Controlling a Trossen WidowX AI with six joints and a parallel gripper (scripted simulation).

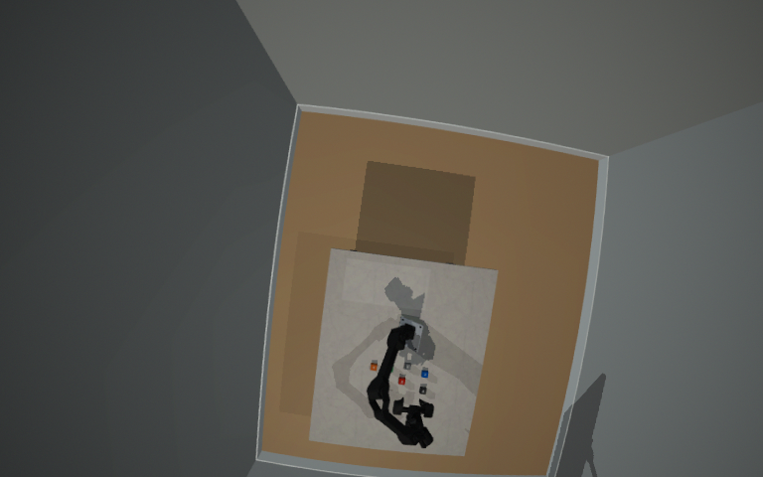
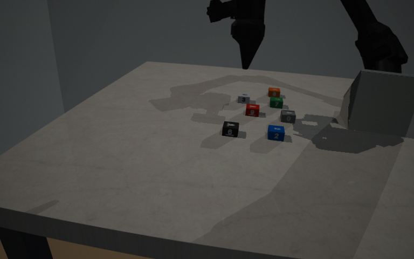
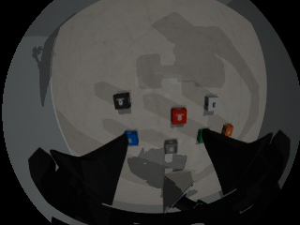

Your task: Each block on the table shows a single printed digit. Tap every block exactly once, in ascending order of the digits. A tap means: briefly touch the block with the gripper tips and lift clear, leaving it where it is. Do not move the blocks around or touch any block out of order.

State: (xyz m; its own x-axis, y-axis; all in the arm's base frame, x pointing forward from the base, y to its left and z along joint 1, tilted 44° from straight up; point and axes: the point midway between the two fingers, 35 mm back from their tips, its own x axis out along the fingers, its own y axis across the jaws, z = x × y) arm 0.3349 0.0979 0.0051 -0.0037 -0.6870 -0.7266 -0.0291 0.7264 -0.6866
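Observation:
My gripper [image 1: 413, 406] [image 2: 245, 68] [image 3: 165, 137] is open and empty, high above the table and the blocks. The grey block [image 1: 407, 365] [image 2: 288, 116] [image 3: 171, 146] shows 0, the blue block [image 1: 424, 373] [image 2: 276, 133] [image 3: 131, 139] 2, the white block [image 2: 243, 98] [image 3: 212, 103] 3, the black block [image 1: 422, 390] [image 2: 230, 129] [image 3: 122, 101] 6, and the green block [image 2: 276, 102] [image 3: 201, 136] 7. The orange block [image 1: 374, 367] [image 2: 274, 92] [image 3: 227, 130] seems to show 8. The red block [image 1: 401, 381] [image 2: 252, 110] [image 3: 178, 115] shows an underlined 9. The arm mostly hides green in the top view.
The blocks stand apart on the pale table [image 1: 349, 337] [image 2: 137, 170]. The grey arm base [image 2: 381, 103] stands at the right in the exterior view, nearest the grey block. Shadows of the arm fall across the table.

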